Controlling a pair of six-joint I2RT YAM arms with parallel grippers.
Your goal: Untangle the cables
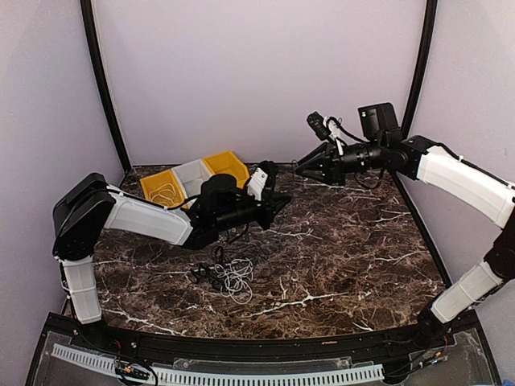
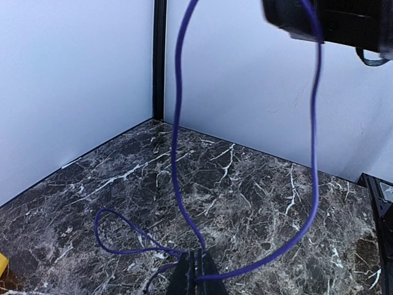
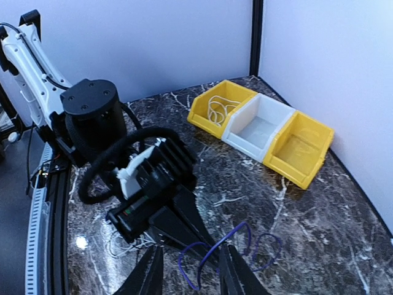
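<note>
left pincer (image 2: 194, 270) clamped shut on purple cable (image 2: 176, 123), bottom centre of its wrist view. right pincer (image 3: 192, 258) part open, purple loops between its fingers, nothing gripped. other cables (image 1: 232, 277) tangled on bench (image 1: 346, 249), lower centre of the top view.

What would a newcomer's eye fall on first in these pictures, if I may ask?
Most likely the purple cable, arching high above the marble tabletop from the shut left gripper near the table's middle. Next come the tangle of white and black cables lying nearer the arms' bases, and the row of yellow and white bins in the far left corner.
</note>
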